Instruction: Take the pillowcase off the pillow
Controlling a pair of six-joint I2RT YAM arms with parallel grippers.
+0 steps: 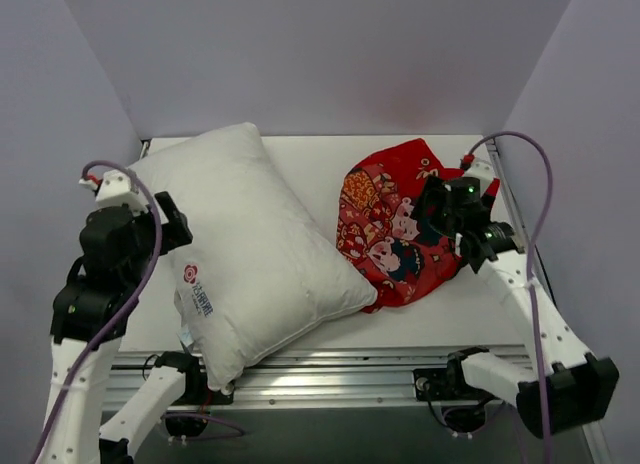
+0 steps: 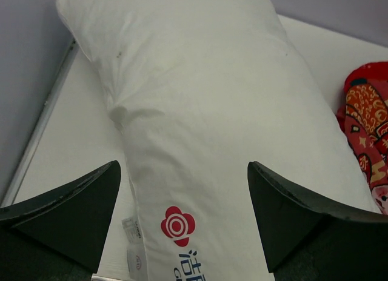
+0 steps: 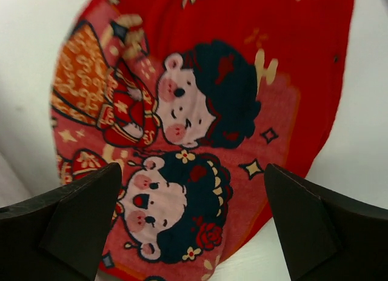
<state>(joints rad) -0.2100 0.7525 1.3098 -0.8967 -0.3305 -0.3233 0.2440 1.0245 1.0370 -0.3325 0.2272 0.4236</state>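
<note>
The white pillow [image 1: 245, 249] lies bare on the table's left half, its red round logo [image 1: 190, 274] near the front corner; it also fills the left wrist view [image 2: 206, 111]. The red pillowcase [image 1: 395, 229] lies spread out nearly flat to the right, touching the pillow's right edge; its two cartoon children show in the right wrist view [image 3: 194, 142]. My left gripper [image 1: 170, 224] is open and empty, above the pillow's left edge. My right gripper [image 1: 440, 219] is open and empty, well above the pillowcase.
The white table [image 1: 320, 159] is boxed in by grey walls at the back and both sides. A metal rail [image 1: 350, 369] runs along the front edge. The pillow's front corner overhangs that rail.
</note>
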